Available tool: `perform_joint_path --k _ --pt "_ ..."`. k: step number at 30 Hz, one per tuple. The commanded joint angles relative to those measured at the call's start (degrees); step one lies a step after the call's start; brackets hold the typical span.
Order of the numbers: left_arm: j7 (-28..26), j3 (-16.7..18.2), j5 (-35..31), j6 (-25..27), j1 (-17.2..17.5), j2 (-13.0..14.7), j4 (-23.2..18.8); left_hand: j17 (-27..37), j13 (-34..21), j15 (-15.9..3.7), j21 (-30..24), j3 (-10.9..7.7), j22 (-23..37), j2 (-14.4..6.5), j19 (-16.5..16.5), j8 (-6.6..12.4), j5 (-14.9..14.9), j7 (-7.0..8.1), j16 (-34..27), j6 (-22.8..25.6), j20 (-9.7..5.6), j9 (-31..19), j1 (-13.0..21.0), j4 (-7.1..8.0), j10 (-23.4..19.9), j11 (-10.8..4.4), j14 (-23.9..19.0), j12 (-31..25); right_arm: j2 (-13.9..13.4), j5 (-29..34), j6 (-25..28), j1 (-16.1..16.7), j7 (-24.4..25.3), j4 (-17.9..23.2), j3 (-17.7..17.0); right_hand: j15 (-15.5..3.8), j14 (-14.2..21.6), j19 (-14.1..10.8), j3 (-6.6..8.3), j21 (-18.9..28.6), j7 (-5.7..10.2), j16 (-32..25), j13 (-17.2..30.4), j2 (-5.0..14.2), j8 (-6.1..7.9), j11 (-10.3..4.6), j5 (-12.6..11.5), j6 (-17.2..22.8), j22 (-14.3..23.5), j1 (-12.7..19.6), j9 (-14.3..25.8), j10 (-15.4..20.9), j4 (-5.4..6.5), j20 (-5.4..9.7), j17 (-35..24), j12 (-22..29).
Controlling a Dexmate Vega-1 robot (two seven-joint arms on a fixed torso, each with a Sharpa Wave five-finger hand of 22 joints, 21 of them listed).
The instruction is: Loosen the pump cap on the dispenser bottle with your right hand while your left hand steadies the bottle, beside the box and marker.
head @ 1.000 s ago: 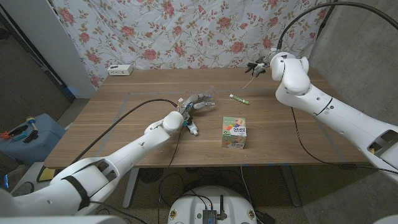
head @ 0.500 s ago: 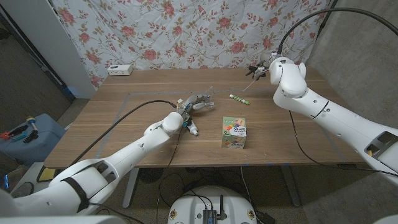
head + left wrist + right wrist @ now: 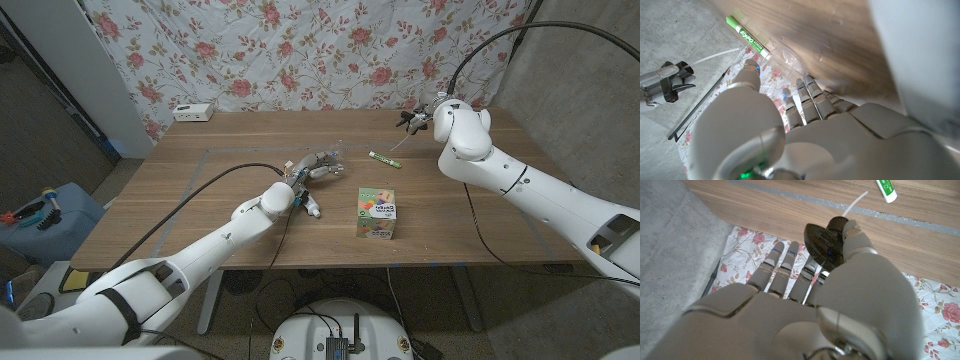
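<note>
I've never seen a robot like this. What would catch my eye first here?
Probably the right hand, raised over the table's far right, holding the black pump cap with its thin white tube hanging free of the bottle. Near the table's middle, the left hand grips the clear bottle. A green marker and a colourful little box lie nearby.

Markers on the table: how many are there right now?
1. A green marker lies on the table beyond the box, between the two hands; nothing suggests another is hidden.

A makeshift lab set-up: a wooden tabletop (image 3: 200, 200) before a hung floral sheet (image 3: 300, 50), bare grey walls (image 3: 580, 60), loose cables (image 3: 480, 45).
</note>
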State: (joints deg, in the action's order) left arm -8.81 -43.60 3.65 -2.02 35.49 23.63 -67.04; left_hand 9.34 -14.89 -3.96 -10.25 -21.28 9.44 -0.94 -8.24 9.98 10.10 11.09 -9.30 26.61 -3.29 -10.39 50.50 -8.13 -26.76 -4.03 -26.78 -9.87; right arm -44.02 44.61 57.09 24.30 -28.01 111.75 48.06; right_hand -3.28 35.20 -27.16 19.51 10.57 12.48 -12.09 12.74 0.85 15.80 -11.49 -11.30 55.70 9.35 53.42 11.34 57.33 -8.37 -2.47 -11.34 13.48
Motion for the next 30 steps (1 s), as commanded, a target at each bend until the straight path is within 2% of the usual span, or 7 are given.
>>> perform_joint_path --k 1,8,10,16,21,24,30 --pt "-0.26 0.49 0.78 1.82 0.87 0.4 -1.3 -0.02 0.17 -1.86 -0.35 0.35 0.27 -0.14 1.03 -0.16 -0.05 0.25 -0.29 -0.69 3.09 -0.03 -0.24 -0.1 0.8 0.49 1.87 -0.34 -1.1 -3.35 1.64 -0.38 2.58 0.88 1.45 -9.07 0.42 -0.63 -0.16 0.03 0.12 -0.24 0.16 0.4 0.21 -0.5 -0.27 0.38 0.13 -0.05 0.25 1.08 -0.03 -0.09 -0.28 0.32" --pt "-0.49 0.77 1.12 1.85 1.27 0.55 -1.75 0.0 0.83 -0.58 -0.36 0.65 0.27 -0.16 1.23 0.0 0.04 0.1 -0.31 -1.33 3.61 -0.02 -0.4 -0.09 1.78 1.26 3.11 -0.47 -1.5 -4.81 2.48 -1.28 3.48 1.13 2.59 -9.03 0.45 -0.61 -0.18 0.01 0.1 -0.2 0.18 0.42 0.22 -0.5 -0.26 0.56 0.13 -0.09 0.27 1.1 -0.04 -0.13 -0.26 0.3" --pt "-0.63 0.86 1.14 2.15 1.41 0.7 -2.11 0.01 1.2 -0.35 -0.36 0.87 0.28 -0.08 1.35 -0.08 0.07 -1.32 -0.31 -2.22 3.89 0.0 -0.55 -0.08 2.18 1.41 3.86 -0.59 -1.58 -5.17 2.55 -1.59 3.72 1.11 2.97 -9.03 0.43 -0.61 -0.12 0.01 0.1 -0.13 0.2 0.43 0.23 -0.5 -0.27 0.65 0.13 -0.1 0.27 1.13 -0.04 -0.14 -0.21 0.31" --pt "-0.43 1.41 1.88 2.16 1.86 1.13 -2.77 0.06 2.13 0.77 -0.23 1.84 0.27 0.73 2.16 -0.05 0.29 -3.69 -0.24 -4.04 4.64 0.06 -1.41 0.05 3.56 1.98 6.43 -0.74 -1.53 -6.35 2.81 -2.52 4.36 0.77 3.93 -9.03 0.43 -0.61 -0.06 0.01 0.11 -0.05 0.25 0.42 0.21 -0.5 -0.29 0.71 0.13 -0.08 0.27 1.12 -0.08 -0.14 -0.16 0.29" --pt "-0.33 1.64 2.19 2.43 2.08 1.4 -3.37 0.09 2.66 1.08 -0.21 2.52 0.26 1.47 2.65 -0.07 0.54 -4.36 -0.23 -5.31 5.0 0.12 -1.95 0.05 5.09 2.25 8.31 -0.62 -1.66 -7.31 2.76 -3.17 4.84 0.59 4.59 -9.04 0.46 -0.6 -0.12 0.0 0.12 -0.09 0.26 0.43 0.19 -0.49 -0.27 0.74 0.13 -0.08 0.28 1.15 -0.09 -0.17 -0.2 0.28" --pt "-0.32 1.76 2.32 2.22 2.15 1.5 -3.5 0.11 3.03 1.66 -0.16 2.89 0.26 1.73 3.18 -0.11 0.77 -5.53 -0.23 -6.47 5.34 0.14 -2.16 0.06 6.58 2.52 9.99 -0.54 -1.69 -7.77 2.9 -3.55 5.08 0.45 4.98 -9.02 0.42 -0.58 -0.08 -0.01 0.13 -0.01 0.28 0.42 0.16 -0.49 -0.28 0.75 0.13 -0.11 0.28 1.2 -0.09 -0.2 -0.15 0.29" --pt "0.13 2.01 2.79 1.72 2.02 1.55 -3.46 0.16 3.47 2.84 -0.06 3.54 0.26 2.23 4.28 -0.15 1.12 -5.82 -0.13 -8.66 5.68 0.17 -2.53 0.07 9.21 3.75 13.22 -0.46 -1.95 -8.66 2.83 -4.16 5.5 0.36 5.59 -9.04 0.45 -0.56 -0.16 -0.01 0.12 -0.07 0.3 0.45 0.14 -0.49 -0.26 0.82 0.13 -0.07 0.29 1.25 -0.12 -0.2 -0.21 0.28"
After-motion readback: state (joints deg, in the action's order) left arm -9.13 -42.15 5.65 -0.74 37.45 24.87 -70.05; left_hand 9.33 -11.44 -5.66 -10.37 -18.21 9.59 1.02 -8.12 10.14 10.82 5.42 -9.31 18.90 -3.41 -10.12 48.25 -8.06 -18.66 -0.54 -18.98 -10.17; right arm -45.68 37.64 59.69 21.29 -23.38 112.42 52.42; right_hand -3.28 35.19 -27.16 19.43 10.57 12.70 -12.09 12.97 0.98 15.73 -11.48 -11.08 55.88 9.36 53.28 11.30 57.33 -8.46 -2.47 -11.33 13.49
